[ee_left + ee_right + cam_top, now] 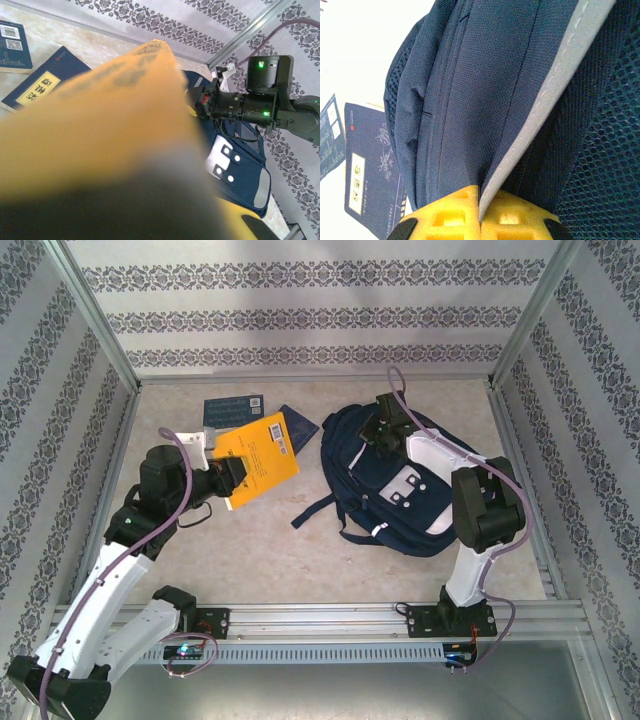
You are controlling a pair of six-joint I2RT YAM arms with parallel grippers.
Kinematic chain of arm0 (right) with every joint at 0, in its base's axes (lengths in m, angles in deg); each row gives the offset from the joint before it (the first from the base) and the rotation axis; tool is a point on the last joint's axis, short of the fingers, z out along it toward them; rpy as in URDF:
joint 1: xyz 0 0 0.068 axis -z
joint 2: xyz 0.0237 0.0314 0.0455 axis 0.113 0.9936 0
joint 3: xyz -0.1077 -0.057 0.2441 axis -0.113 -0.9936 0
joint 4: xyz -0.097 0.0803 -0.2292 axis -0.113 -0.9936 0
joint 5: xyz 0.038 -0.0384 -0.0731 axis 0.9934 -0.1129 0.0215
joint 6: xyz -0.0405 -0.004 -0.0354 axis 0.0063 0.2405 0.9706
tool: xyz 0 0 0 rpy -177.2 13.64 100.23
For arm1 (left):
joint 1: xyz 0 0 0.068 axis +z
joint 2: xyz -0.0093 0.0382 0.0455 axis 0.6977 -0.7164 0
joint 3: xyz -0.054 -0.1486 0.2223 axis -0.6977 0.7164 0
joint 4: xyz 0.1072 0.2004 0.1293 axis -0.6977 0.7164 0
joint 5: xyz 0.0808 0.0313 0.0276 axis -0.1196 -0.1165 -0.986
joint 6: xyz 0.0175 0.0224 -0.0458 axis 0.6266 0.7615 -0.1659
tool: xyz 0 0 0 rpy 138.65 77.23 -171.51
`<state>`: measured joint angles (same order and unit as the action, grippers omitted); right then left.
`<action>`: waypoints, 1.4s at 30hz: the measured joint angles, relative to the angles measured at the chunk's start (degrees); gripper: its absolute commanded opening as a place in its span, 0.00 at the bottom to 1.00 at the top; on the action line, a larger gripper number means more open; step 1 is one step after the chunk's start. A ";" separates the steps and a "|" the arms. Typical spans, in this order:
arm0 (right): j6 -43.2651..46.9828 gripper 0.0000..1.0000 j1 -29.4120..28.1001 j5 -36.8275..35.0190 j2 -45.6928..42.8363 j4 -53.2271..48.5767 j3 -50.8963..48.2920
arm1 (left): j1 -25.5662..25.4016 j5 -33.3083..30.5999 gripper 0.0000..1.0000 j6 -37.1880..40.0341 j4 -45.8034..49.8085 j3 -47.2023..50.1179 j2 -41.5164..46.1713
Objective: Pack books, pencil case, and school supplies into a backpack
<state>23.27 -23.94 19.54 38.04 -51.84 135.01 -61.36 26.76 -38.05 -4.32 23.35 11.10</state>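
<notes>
Left gripper (232,475) is clamped on the near edge of the yellow book (265,452), holding it up off the table (250,560) at a tilt, left of the backpack (400,502). From the left wrist the book is just a big orange blur (100,125) right in front of the lens. The backpack is lying flat on the right half of the table, top end pointing away from the arms. Right gripper (383,432) is down at that far top end, and its wrist cam shows the yellow fingers (447,212) pinched together on the grey trim (545,100) of the backpack, so it's closed on the fabric. Two blue books (232,408) are lying flat on the table behind the yellow one, near the back wall, the right one just beside the backpack.
</notes>
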 measured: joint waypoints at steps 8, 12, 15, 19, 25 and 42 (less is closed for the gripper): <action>7.32 0.00 0.48 7.39 -3.02 -3.26 1.60 | 0.00 -3.32 0.00 0.00 3.74 -2.05 -3.04; 10.38 0.00 0.70 15.26 -7.13 -4.90 1.66 | 0.07 -4.81 0.00 0.00 6.51 -4.35 -4.98; 12.44 0.00 0.76 20.87 -10.67 -6.56 1.66 | 0.48 -4.74 0.00 0.00 7.54 -5.62 -5.60; 14.23 0.00 1.14 27.41 -15.19 -7.56 1.18 | 1.18 -4.26 0.00 0.00 8.11 -7.21 -7.08; 15.54 0.00 1.73 40.37 -18.53 -7.69 0.48 | 4.17 0.42 0.00 -1.31 8.02 -9.18 -10.45; 9.68 0.00 6.47 56.65 -23.37 -4.09 -0.68 | 8.70 26.29 0.00 -19.93 -8.85 -6.82 -18.43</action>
<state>32.96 -17.47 76.19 14.68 -55.92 134.33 -52.67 53.05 -57.99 -13.17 16.53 -7.33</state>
